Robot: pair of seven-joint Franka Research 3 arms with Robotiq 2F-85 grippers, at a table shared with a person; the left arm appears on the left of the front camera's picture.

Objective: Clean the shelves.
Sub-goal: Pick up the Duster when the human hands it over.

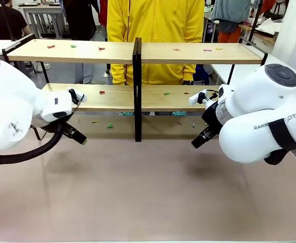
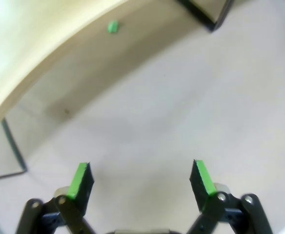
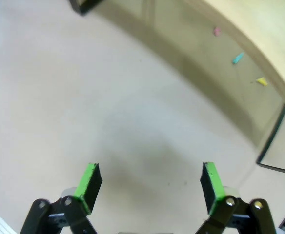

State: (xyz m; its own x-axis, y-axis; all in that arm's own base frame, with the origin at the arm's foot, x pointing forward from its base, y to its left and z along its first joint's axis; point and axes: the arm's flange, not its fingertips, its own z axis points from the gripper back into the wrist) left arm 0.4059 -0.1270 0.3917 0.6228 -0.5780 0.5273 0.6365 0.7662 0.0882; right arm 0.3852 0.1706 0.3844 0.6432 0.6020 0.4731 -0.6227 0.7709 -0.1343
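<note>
The shelves [image 1: 138, 52] stand across the far half of the table, light wooden boards on black frames. Small coloured scraps lie on the top board [image 1: 73, 45], on the lower board [image 1: 166, 93] and on the table beneath it [image 1: 109, 125]. My left gripper [image 1: 81, 139] hovers low in front of the left rack, open and empty [image 2: 141, 180]. My right gripper [image 1: 195, 144] hangs before the right rack, open too, with nothing between its fingers [image 3: 151, 181]. A green scrap [image 2: 113, 27] shows under the board in the left wrist view; pink [image 3: 216, 31], cyan [image 3: 237, 58] and yellow [image 3: 262, 82] scraps in the right wrist view.
A person in a yellow top [image 1: 155, 20] stands close behind the shelves. The black centre post [image 1: 137, 91] divides the two racks. The pale tabletop [image 1: 148, 192] stretches bare from the shelves to the near edge. White tables [image 1: 239, 71] stand behind.
</note>
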